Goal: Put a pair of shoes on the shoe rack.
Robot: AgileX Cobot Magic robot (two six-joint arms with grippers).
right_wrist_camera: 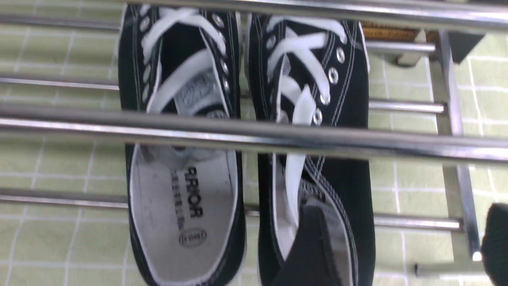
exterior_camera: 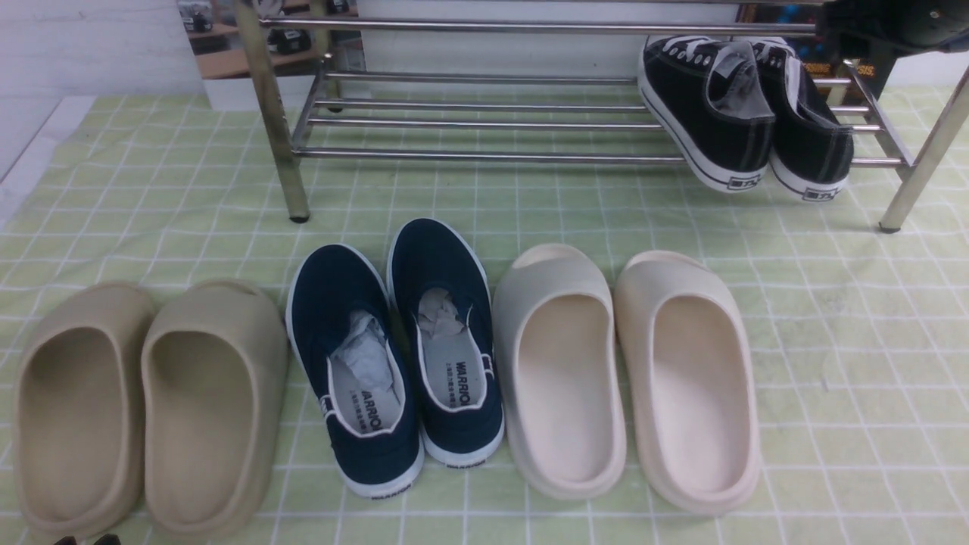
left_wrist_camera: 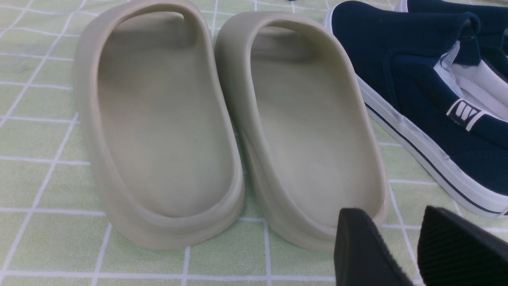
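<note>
The two black sneakers with white laces (exterior_camera: 746, 113) lie side by side on the lower shelf at the right end of the steel shoe rack (exterior_camera: 484, 155), heels hanging over its front bar. In the right wrist view they show below the rack's upper bars, the left one (right_wrist_camera: 182, 190) and the right one (right_wrist_camera: 337, 99). My right gripper (right_wrist_camera: 405, 246) is open above them; one finger (right_wrist_camera: 313, 246) is over the right sneaker's heel opening, the other (right_wrist_camera: 496, 242) is well clear beside the rack's end. My left gripper (left_wrist_camera: 401, 254) is open and empty, low by the tan slides.
On the green checked cloth (exterior_camera: 855, 341) in front of the rack stand tan foam slides (exterior_camera: 144, 401), navy WARRIOR slip-ons (exterior_camera: 401, 341) and cream foam slides (exterior_camera: 628, 371). My right arm (exterior_camera: 901, 23) is above the rack's right end. The left gripper's tips (exterior_camera: 83, 540) show at the front edge.
</note>
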